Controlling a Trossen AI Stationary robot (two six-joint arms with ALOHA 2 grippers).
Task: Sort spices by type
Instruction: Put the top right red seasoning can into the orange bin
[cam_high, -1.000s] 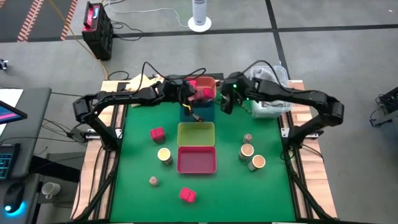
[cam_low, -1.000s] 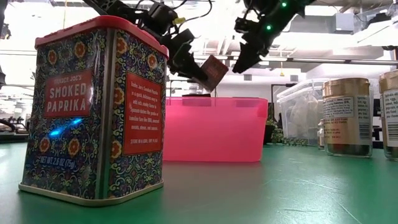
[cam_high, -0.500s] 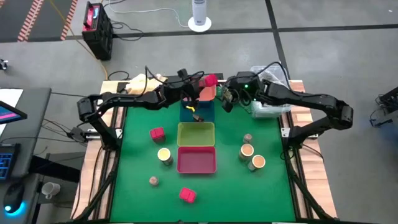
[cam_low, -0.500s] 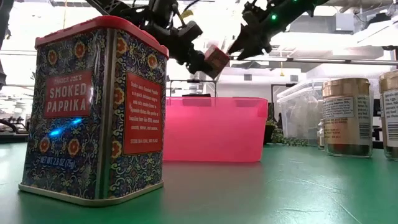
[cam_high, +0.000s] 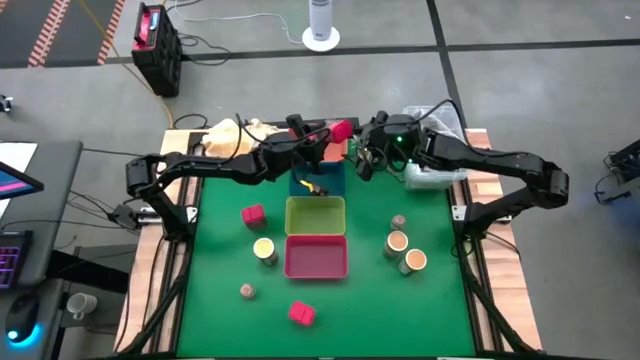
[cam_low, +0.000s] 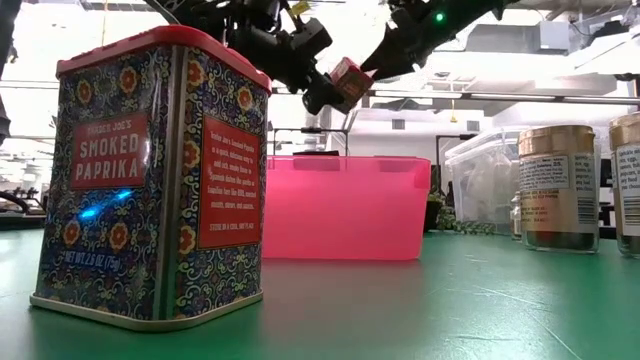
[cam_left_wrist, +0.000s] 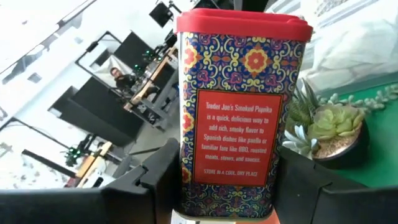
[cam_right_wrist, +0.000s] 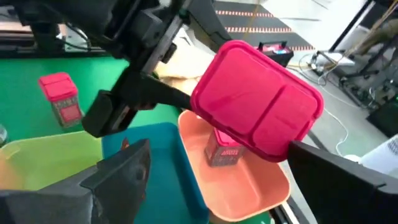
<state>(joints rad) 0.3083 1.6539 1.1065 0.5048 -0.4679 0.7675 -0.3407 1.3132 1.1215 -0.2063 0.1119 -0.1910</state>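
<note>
Gripping the red-lidded patterned paprika tin (cam_left_wrist: 239, 112) in my left gripper (cam_high: 318, 148); my right gripper's (cam_high: 365, 160) fingers spread just beside it.

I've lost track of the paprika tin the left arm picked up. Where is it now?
In the high view the paprika tin is held in the left gripper, raised over the orange tray at the table's far middle, with the right gripper close beside it.

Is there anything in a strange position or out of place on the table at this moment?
Only the paprika tin: the left gripper holds it tilted in the air near the right gripper, above the salmon tray.
</note>
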